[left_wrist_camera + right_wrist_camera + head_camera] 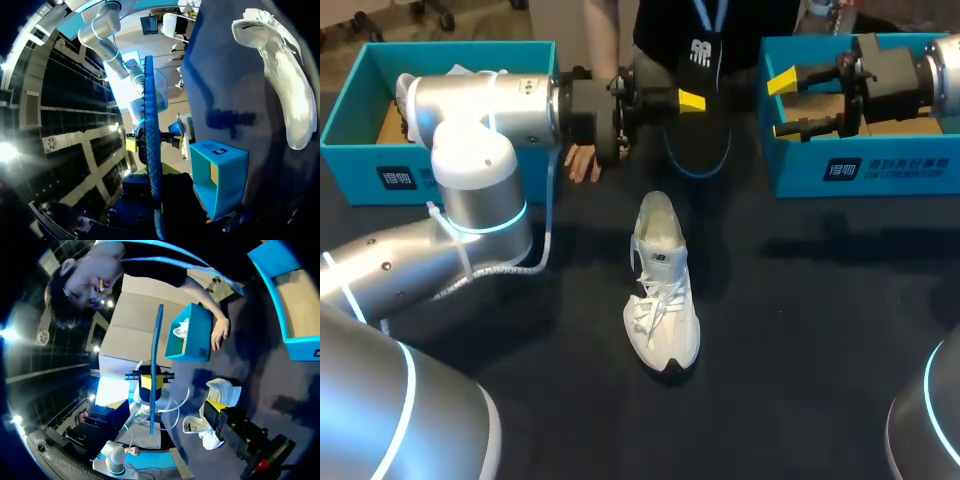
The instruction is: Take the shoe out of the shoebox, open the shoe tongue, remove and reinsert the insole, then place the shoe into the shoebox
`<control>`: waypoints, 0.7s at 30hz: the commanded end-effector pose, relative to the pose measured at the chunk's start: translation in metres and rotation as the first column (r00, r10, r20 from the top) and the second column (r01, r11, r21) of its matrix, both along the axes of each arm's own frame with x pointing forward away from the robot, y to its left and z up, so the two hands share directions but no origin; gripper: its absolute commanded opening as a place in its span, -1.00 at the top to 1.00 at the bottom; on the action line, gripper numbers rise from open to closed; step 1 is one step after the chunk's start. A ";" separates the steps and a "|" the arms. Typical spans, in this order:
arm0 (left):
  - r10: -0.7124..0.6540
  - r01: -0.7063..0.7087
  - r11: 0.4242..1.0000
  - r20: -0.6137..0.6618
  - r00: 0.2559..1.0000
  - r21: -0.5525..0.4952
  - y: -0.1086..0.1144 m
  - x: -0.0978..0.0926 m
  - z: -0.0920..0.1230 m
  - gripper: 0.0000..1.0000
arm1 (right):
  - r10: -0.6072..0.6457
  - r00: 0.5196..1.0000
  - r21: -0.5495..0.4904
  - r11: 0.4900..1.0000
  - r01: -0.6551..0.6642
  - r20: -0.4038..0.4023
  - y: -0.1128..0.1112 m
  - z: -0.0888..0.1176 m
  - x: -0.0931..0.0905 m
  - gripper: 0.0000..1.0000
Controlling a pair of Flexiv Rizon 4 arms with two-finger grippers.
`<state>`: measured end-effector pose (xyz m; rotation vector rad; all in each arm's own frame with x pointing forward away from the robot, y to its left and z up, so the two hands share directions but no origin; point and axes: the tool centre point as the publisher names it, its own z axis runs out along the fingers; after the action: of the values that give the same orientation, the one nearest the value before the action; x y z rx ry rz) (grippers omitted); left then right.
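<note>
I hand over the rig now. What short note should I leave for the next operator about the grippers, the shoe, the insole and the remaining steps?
Left gripper: shut on the blue-edged insole, held in the air beyond the shoe.
Right gripper: open, empty, at the right shoebox edge.
White sneaker: upright on the table, between the two teal boxes.
A person's hand rests beside the left shoebox.
Done: sneaker out, insole removed.
Left: reinsert insole, put sneaker back in a shoebox.
</note>
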<state>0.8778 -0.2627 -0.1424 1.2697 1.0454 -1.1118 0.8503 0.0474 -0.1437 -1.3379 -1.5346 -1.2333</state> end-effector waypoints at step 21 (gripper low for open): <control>0.055 -0.055 0.998 0.002 0.998 -0.007 0.005 -0.001 0.004 1.00 | 0.011 1.000 0.014 1.000 -0.011 -0.018 0.041 -0.005 0.008 -1.00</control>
<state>0.8814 -0.2594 -0.1357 1.2451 1.0637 -1.0791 0.8518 0.0790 -0.1475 -1.3310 -1.5046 -1.2317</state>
